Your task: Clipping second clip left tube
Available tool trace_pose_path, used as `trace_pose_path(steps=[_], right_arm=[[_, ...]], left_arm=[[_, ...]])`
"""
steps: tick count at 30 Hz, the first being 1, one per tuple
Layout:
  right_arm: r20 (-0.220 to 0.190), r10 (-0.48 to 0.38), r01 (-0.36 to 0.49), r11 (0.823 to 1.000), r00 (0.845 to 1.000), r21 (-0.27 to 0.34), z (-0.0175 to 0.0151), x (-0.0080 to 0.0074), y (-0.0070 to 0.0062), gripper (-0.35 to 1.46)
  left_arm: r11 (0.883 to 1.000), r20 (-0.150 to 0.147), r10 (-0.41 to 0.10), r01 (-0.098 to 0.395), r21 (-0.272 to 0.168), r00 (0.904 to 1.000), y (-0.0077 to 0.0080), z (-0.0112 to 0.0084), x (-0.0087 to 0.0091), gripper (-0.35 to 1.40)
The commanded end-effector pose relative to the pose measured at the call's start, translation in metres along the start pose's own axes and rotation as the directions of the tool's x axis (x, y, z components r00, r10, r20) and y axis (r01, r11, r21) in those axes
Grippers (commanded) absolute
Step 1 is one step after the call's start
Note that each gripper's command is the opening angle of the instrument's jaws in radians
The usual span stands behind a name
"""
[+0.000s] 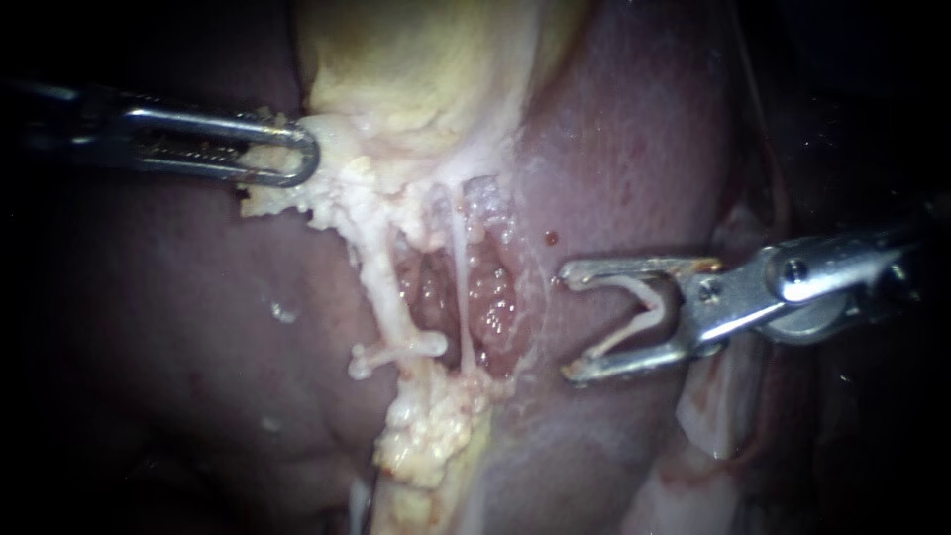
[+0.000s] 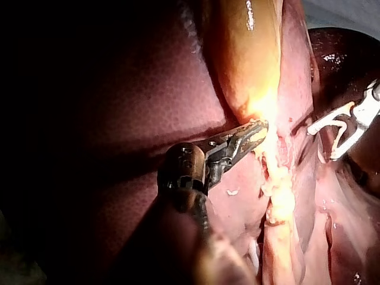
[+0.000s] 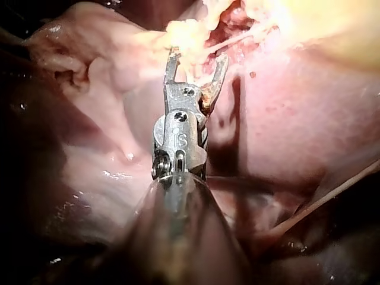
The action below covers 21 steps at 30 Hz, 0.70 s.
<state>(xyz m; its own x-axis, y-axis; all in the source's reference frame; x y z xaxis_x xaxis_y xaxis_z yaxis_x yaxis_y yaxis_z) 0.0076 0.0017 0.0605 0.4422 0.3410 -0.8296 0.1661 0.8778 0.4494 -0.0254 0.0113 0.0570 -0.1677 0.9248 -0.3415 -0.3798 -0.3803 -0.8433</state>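
**Clip loaded and waiting, left tube held taut**

Over on the left, the left instrument (image 1: 297,154) comes in level. Its jaws are clenched on a clump of pale tissue (image 1: 327,203) at the lower edge of the yellowish gallbladder (image 1: 416,59) and draw it sideways. The dark liver (image 1: 178,297) lies underneath.

Just right of that clump the left tube (image 1: 381,287) runs downward, a whitish cord that ends near a closed whitish clip and a lump of fat. It already has this one clip on it, near its lower end. It looks soft, wet and slippery, the sort of thing that rolls away from metal and tears if tugged. The best place to close on it is probably the bare stretch between the clump and the closed clip, square across and without pulling.

Next comes a much thinner strand (image 1: 462,297), alongside a raw red pocket.

Further right, apart from both, is the right instrument (image 1: 567,324). Its jaws are spread wide, and a white clip (image 1: 656,307) is cradled between them, held from both sides and gaping toward the tubes. To reach the left tube it would have to get past that fine strand, which looks easy to snag.
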Motion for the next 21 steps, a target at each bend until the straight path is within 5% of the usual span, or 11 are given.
trace_pose_path(steps=[1,5,12,21], right_arm=[[-0.018,0.021,-0.021,1.000,1.000,0.007,0.0007,0.0001,0.0000,0.50],[-0.060,0.076,-0.074,0.997,0.995,0.034,0.0030,0.0003,0.0002,0.50],[-0.075,0.122,-0.116,0.991,0.990,0.071,0.0064,-0.0004,0.0010,0.49],[-0.101,0.173,-0.162,0.981,0.980,0.106,0.0086,-0.0019,0.0037,0.49]], left_arm=[[1.000,-0.001,0.001,-0.001,0.003,1.0000,0.0000,0.0001,0.0000,-0.35],[1.000,0.000,0.001,-0.001,0.001,1.0000,0.0001,0.0002,0.0000,-0.35],[1.000,0.000,0.000,0.000,0.001,1.0000,0.0001,0.0002,-0.0001,-0.35],[1.000,-0.001,0.001,-0.001,0.002,1.0000,0.0001,0.0002,-0.0002,-0.35]])
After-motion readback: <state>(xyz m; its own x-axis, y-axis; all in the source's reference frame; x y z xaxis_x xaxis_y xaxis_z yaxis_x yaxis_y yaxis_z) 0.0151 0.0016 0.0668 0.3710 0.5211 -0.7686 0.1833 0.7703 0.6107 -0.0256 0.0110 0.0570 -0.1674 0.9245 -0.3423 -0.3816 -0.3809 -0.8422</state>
